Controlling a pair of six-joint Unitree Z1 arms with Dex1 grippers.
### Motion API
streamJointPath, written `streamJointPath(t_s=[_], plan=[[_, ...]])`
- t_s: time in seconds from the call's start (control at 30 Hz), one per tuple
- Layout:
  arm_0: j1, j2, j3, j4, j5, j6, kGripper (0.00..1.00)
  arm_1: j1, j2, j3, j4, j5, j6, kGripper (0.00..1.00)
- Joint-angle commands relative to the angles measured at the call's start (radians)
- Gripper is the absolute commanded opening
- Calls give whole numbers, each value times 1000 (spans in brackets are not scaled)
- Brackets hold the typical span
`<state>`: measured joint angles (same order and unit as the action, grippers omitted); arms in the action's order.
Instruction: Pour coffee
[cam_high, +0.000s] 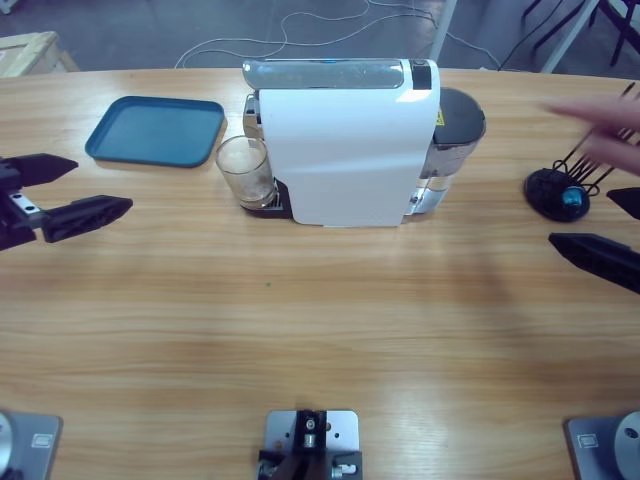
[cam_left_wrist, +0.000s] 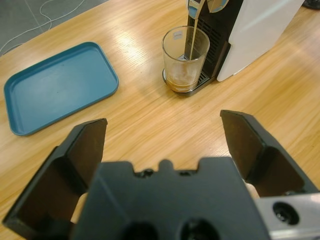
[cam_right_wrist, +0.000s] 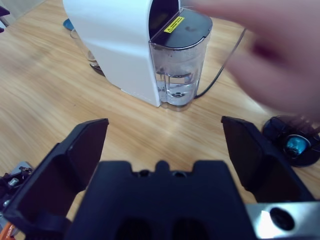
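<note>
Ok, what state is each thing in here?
glass: upright under the spout, coffee shallow at the bottom.
coffee machine: upright, stream running into the glass.
tray: flat, nothing on it.
left gripper: open, holding nothing.
right gripper: open, holding nothing.

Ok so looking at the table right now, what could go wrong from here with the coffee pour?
1. Coffee is streaming into the glass under the white machine; lifting it now would likely spill onto the drip tray.
2. A person's hand reaches in beside the open right gripper, so a collision is possible.
3. The open left gripper could tip the glass.
</note>
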<state>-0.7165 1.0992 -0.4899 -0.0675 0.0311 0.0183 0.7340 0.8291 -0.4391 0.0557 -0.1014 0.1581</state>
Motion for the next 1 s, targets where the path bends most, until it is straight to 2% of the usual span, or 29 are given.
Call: streamJointPath(t_s=[0.03, 1.0], plan=[[-9, 31, 36, -9, -14, 6, 982, 8, 33, 36, -8, 5, -9, 1000], [-9, 47, 36, -21, -14, 8, 982, 8, 44, 35, -10, 3, -8, 1000]])
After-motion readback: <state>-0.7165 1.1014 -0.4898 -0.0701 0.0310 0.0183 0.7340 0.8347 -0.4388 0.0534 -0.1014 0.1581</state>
